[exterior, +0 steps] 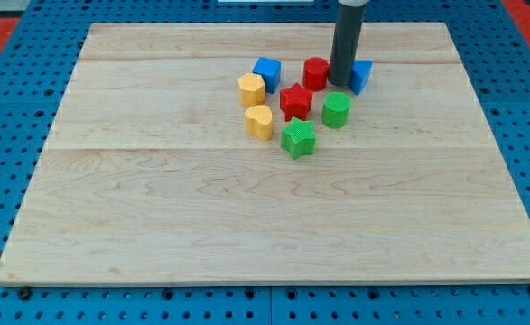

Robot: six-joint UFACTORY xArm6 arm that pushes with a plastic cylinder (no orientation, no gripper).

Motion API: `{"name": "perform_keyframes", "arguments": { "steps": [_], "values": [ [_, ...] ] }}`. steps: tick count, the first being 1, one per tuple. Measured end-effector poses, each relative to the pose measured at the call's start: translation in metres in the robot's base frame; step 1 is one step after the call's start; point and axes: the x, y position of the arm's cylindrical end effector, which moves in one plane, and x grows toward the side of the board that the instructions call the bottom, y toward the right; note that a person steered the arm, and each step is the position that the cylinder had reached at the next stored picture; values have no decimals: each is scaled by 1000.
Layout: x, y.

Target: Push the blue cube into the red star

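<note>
A straight, dark grey rod (346, 41), round in section and plain along its length, with a faint sheen down one side and no visible markings, cables or screws. Its upper end runs out of the view's top. My tip (340, 84), the lower end, is blunt and equally dark.

Wooden worktop (156, 226). Red cylinder (315, 71); green cylinder (336, 109); green star (298, 138); yellow hexagonal block (251, 88) above yellow heart-like block (259, 121). Blue pegboard (12, 135) surrounds.
</note>
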Motion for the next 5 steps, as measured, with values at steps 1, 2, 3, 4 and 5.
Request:
{"name": "perform_keyframes", "arguments": {
  "steps": [1, 2, 3, 4, 5],
  "values": [
    [-23, 0],
    [-34, -21],
    [-34, -62],
    [-34, -107],
    [-27, -134]
  ]
}}
